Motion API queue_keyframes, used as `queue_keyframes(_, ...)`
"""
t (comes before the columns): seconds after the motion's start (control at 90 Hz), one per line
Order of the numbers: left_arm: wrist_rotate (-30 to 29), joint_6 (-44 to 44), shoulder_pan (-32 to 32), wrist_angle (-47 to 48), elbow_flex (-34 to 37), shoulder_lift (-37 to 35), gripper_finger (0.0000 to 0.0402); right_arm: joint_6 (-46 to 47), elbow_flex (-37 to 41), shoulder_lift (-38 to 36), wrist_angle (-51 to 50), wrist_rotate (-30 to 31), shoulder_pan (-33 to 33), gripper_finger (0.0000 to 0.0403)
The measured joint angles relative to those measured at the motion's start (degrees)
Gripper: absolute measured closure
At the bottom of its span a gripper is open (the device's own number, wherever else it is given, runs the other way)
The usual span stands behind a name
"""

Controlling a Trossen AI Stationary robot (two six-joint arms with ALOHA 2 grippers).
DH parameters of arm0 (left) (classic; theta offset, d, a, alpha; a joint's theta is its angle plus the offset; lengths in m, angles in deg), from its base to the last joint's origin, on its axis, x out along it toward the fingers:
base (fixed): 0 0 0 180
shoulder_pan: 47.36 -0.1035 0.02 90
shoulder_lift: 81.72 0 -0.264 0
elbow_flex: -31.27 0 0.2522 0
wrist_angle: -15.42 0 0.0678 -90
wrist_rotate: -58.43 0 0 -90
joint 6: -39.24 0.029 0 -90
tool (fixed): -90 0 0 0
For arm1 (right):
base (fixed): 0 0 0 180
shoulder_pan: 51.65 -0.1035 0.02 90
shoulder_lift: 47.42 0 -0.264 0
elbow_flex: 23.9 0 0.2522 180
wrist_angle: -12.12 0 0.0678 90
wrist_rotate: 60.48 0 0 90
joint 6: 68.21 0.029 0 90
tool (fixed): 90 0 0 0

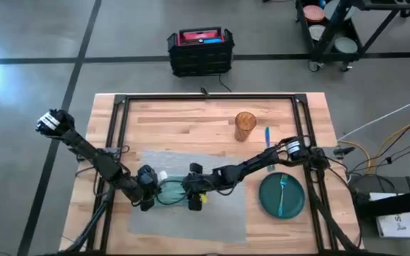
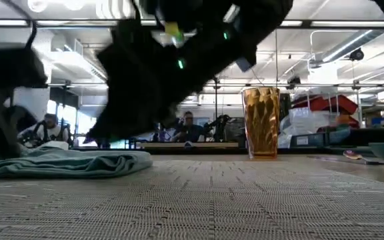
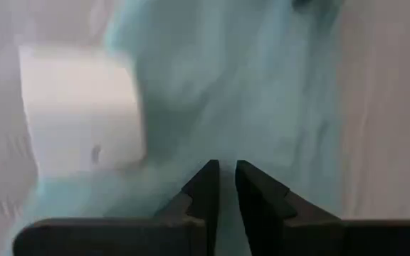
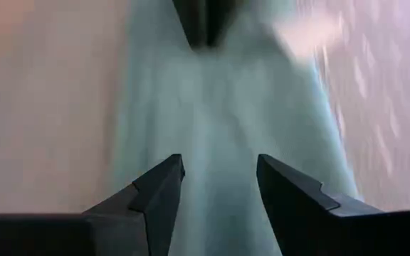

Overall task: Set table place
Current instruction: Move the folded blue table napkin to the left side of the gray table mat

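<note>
Both grippers met over teal napkin (image 1: 173, 190) on the placemat (image 1: 191, 220), mid-table. Left gripper (image 3: 224, 178) pinched nearly together, likely anchoring cloth; right gripper (image 4: 219, 178) apart, poised to grasp.

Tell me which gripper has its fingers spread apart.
The right gripper, over the teal napkin; the left gripper's fingers are nearly closed.

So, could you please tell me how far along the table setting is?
Done: grey woven placemat laid. In hand: both grippers, left nearly shut and right open, work the teal cloth napkin there. Left: dark green plate with teal fork and amber tumbler sit off it.
</note>
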Motion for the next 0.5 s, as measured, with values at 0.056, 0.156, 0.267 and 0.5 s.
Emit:
queue_keyframes(0.056,0.97,-1.23,0.23,0.33,-0.01,0.98,0.0366,-0.02,-0.04,-0.26,-3.17,-0.02,-0.04,0.0237)
queue_keyframes(0.156,1.12,-1.62,0.50,0.72,-0.02,1.25,0.0366,-0.15,-0.15,-1.47,-9.15,-0.02,-0.06,0.0242)
queue_keyframes(0.267,0.83,-1.13,0.50,1.38,-0.61,-0.53,0.0366,-0.21,-0.15,-3.67,-14.67,-0.28,-0.06,0.0249)
queue_keyframes(0.5,-2.42,1.68,0.38,2.55,-3.46,-5.17,0.0366,-0.26,-0.13,-12.95,-25.35,-1.85,-0.19,0.0260)
